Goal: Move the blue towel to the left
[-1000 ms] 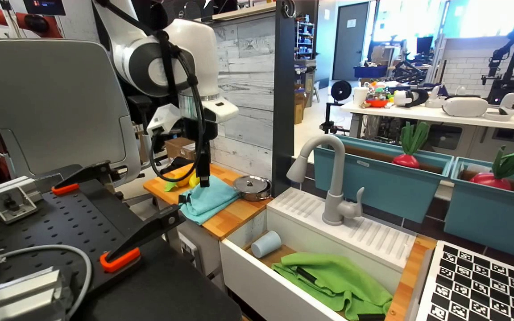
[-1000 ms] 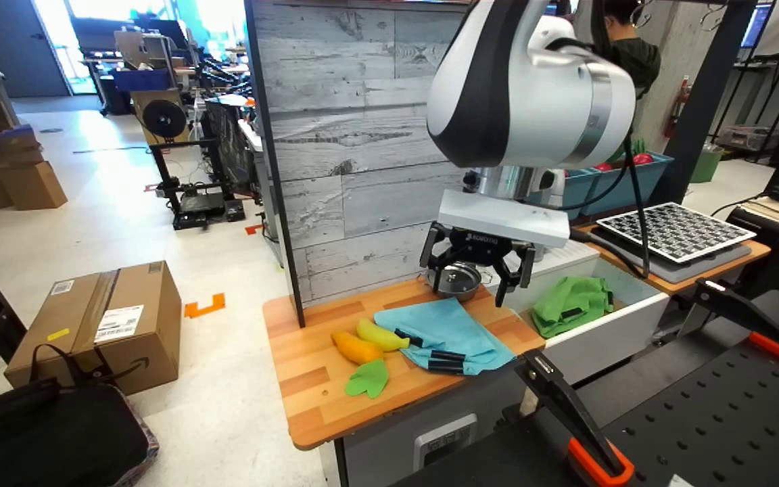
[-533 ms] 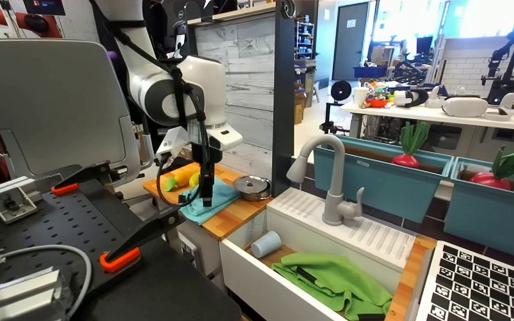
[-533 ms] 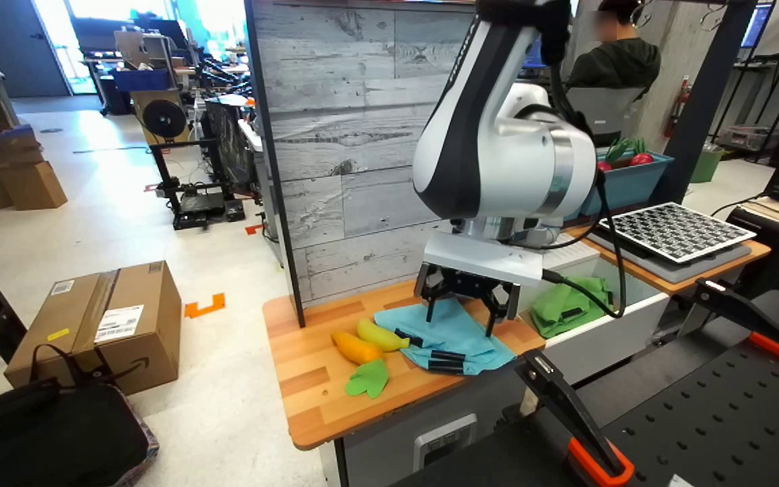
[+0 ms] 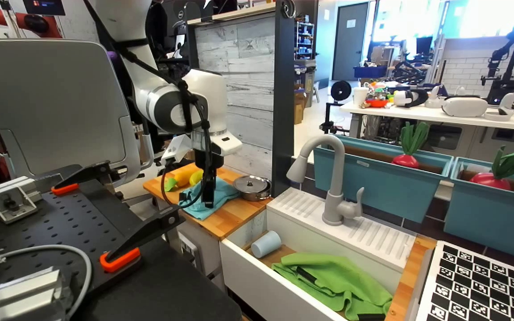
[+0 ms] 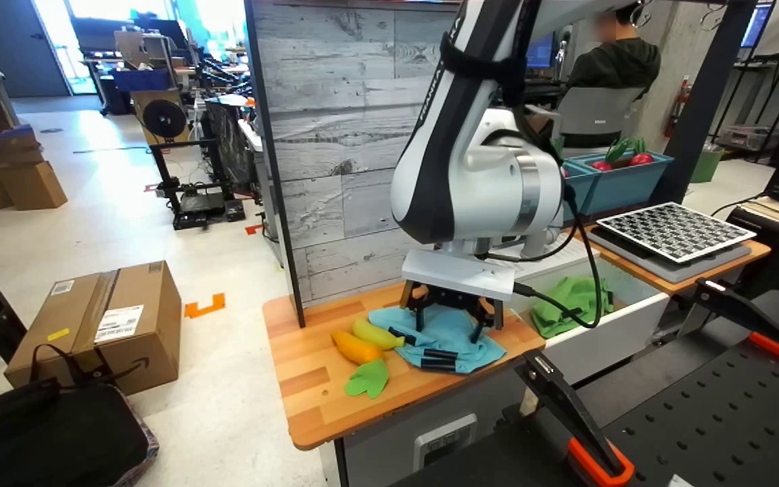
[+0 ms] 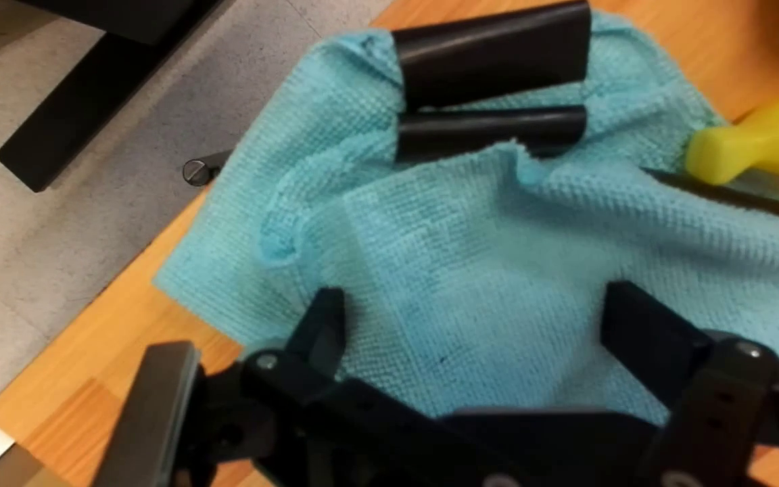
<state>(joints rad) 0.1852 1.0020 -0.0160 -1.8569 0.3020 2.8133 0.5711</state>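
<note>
In the wrist view's lower half, we see the pincer (image 7: 474, 297) spread apart, touching the blue towel (image 7: 484, 243) mid-frame.

One blue towel (image 7: 470, 291) and one green towel (image 5: 337, 276); two planters (image 5: 382, 185), two clamps (image 6: 569, 409); one banana (image 6: 377, 333), one pot (image 5: 251, 189), one cup (image 5: 266, 244), one faucet (image 5: 336, 196), one checkered board (image 6: 675, 231); one claw (image 6: 448, 335) with two fingers (image 7: 325, 331).
</note>
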